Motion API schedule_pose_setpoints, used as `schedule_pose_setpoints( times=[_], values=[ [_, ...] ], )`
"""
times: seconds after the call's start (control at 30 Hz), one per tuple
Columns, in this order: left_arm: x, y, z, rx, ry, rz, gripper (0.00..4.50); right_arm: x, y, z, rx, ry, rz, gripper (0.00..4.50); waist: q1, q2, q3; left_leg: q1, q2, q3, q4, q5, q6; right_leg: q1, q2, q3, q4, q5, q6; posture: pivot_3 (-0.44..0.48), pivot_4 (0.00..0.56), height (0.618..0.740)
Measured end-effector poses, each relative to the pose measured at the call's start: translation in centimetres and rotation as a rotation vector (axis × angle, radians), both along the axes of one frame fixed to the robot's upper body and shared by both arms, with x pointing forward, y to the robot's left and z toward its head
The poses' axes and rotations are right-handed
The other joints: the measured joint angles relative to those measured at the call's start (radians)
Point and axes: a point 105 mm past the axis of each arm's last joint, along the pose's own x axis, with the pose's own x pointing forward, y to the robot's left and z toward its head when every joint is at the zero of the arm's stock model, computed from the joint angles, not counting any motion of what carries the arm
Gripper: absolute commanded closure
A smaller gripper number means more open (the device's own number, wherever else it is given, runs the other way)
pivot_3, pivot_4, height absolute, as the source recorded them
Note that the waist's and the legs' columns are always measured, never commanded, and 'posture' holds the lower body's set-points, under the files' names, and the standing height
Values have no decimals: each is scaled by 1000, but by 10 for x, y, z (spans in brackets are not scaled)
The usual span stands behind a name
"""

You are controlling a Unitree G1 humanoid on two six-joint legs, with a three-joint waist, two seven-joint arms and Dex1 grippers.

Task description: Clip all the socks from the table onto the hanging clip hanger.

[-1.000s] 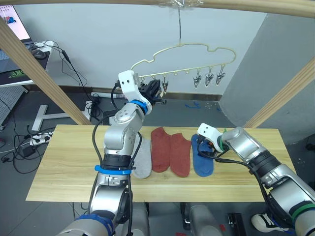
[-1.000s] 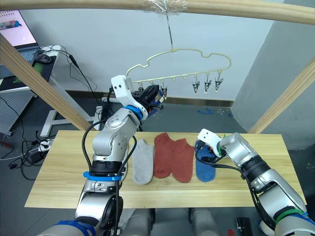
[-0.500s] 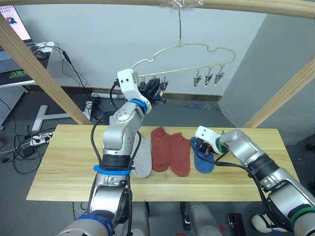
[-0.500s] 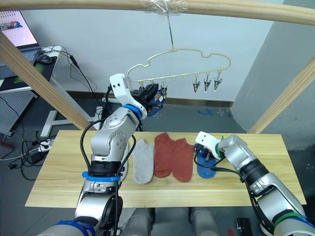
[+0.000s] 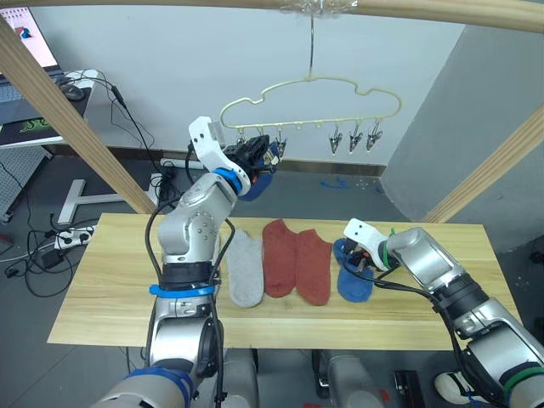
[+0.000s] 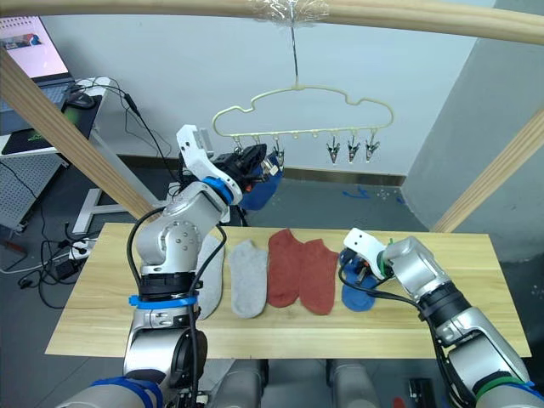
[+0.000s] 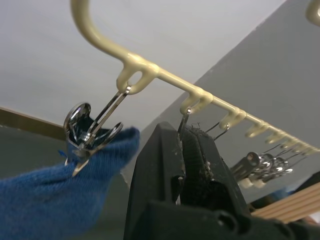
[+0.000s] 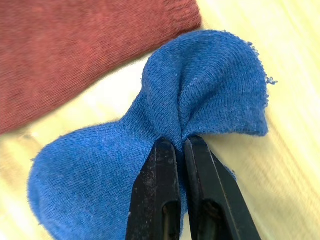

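The pale yellow clip hanger (image 5: 310,85) hangs from the top beam. My left gripper (image 5: 259,155) is up at its left clips, shut around the second clip (image 7: 186,116). A blue sock (image 7: 60,195) hangs from the first clip beside it. On the table (image 5: 110,280) lie a grey sock (image 5: 246,270), another grey sock (image 6: 210,274) partly behind my left arm, and two rust-red socks (image 5: 278,255) (image 5: 313,265). My right gripper (image 8: 181,142) is shut on a bunched fold of the second blue sock (image 5: 353,282), which rests on the wood.
Round wooden poles frame the table: a top beam (image 5: 425,13), a slanted pole at the left (image 5: 76,110) and one at the right (image 5: 493,170). Three free clips (image 5: 353,140) hang at the hanger's right. A desk (image 5: 34,93) and cables stand behind, to the left.
My right gripper has shut on the blue sock on the table and bunched it up. My left arm has swung a little to the left at the hanger.
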Motion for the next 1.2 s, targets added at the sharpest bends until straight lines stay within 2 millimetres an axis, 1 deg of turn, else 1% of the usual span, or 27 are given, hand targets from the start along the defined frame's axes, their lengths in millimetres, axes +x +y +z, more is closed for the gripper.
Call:
schedule_pose_setpoints(
  times=[0.07,0.17,0.3,0.43,0.57,0.7,0.83,0.93,1.03,1.2],
  values=[
    [-1,4,2,-41,22,-29,4500,-6,2,14,42,-23,8,4475,1,0,0,0,0,0,0,0,0,0,0,0,-1,0,0,73,230,740],
    [-2,6,3,-74,47,-56,4500,-8,7,33,85,-57,20,4475,0,0,0,0,0,0,0,0,0,0,0,0,0,0,0,58,227,740],
    [-2,7,3,-96,75,-84,4500,-12,18,60,170,-103,26,4475,-1,0,0,0,0,0,0,0,0,0,0,0,-1,0,0,45,226,740],
    [-1,7,2,-114,94,-96,4500,-8,37,82,263,-133,35,4475,-4,0,0,0,0,0,0,0,0,0,0,0,0,0,0,43,225,740],
    [0,11,7,-145,99,-87,4500,-2,58,102,375,-162,46,4475,-4,0,0,0,0,0,0,0,0,0,0,0,-1,0,0,48,222,740],
    [0,12,7,-163,109,-87,4500,2,77,113,455,-155,64,4475,-3,0,0,0,0,0,0,0,0,0,0,-1,-1,0,0,54,221,740],
    [-1,11,7,-179,126,-99,4500,6,92,117,509,-136,78,4475,-3,0,0,0,0,0,0,0,0,0,0,-1,0,0,0,64,218,740],
    [-1,11,6,-184,143,-104,4500,14,103,121,528,-150,83,4475,-3,0,0,0,0,0,0,0,0,0,0,-1,0,0,0,64,218,740],
    [-2,11,7,-196,146,-109,4500,17,110,124,537,-156,94,4475,-3,0,0,0,0,0,0,0,0,0,0,-1,0,0,0,71,220,740],
    [-3,10,7,-201,158,-111,4500,23,122,136,560,-187,126,4475,-2,0,0,0,0,0,0,0,0,0,0,-1,0,0,0,72,219,740]
  ],
)
